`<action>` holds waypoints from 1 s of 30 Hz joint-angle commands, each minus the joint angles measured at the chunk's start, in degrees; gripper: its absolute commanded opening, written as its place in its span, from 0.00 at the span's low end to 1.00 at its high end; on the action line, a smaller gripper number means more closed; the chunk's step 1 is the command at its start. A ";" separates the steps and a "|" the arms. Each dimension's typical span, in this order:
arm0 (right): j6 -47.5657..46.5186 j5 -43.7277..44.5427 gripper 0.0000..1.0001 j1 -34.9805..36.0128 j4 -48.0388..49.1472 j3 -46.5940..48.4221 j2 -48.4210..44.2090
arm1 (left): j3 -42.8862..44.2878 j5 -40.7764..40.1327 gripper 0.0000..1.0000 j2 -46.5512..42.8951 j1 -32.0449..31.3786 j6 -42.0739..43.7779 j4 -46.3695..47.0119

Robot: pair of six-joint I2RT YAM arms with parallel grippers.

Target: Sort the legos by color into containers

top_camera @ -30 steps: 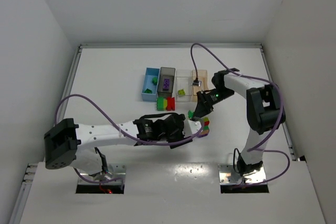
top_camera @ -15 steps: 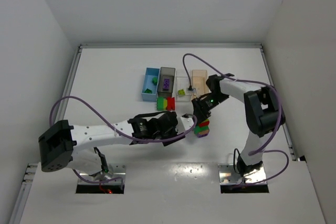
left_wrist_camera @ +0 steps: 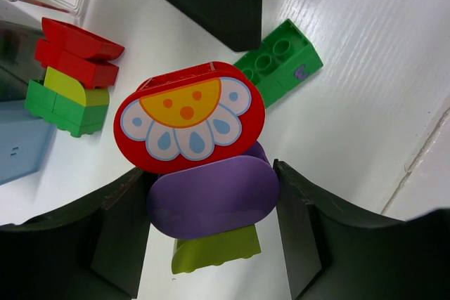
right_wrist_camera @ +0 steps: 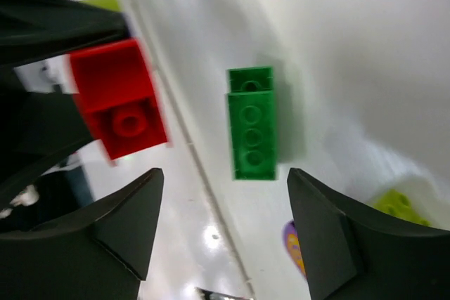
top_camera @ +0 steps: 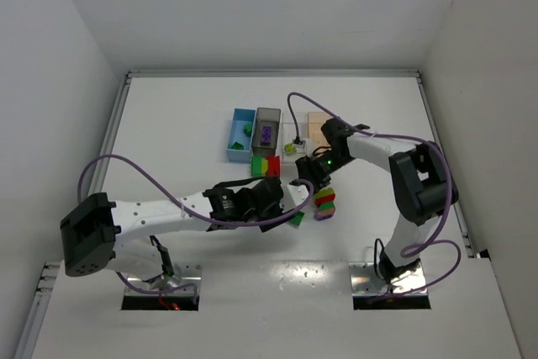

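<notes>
Since a second ago both grippers have shifted left, and the green brick point(top_camera: 296, 218), which was up near the right gripper's tip, now lies loose on the counter point(top_camera: 176, 132).

Farthest left, the blue bin point(top_camera: 230, 136) holds green pieces. The dark grey bin point(top_camera: 268, 112) beside it holds purple. A second stack point(top_camera: 266, 165) of green, yellow-green and red sits unsorted just in front of them.

The left gripper point(left_wrist_camera: 209, 182) pinches the mixed stack point(left_wrist_camera: 190, 117) by its rounded purple middle piece. A red flower-faced piece sits above the purple and a yellow-green piece below. That hold looks shaky to me, because the pinch bears on a curved piece. A sideways tug to split the stack could twist the whole thing out of the pinch. If it is dropped as it is, three colours land in one bin.

The green brick lies just beside that gripper. With both arms working so close, a finger could easily knock it away or push it under the stack.

Further right is the clear bin point(top_camera: 294, 119), with a yellow-green piece inside. The right gripper point(right_wrist_camera: 225, 177) hangs over the green brick with its fingers spread and holding nothing. If it comes down off-centre it may pin the brick or strike the left gripper. The tan bin point(top_camera: 318, 119) is partly hidden by the right arm, whose cable loops above it and could snag.
</notes>
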 commanded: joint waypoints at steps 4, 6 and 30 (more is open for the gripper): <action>-10.36 -16.55 0.74 1.06 -13.09 8.15 1.77 | 2.09 -0.51 0.05 -1.93 0.54 -0.76 1.02; -14.35 -19.10 0.74 1.59 -17.61 9.66 3.45 | 2.09 0.01 0.05 -1.93 0.54 -0.76 1.02; -19.11 -21.92 0.05 3.00 -22.46 15.11 10.40 | 4.65 1.24 0.05 1.41 0.54 -0.85 2.07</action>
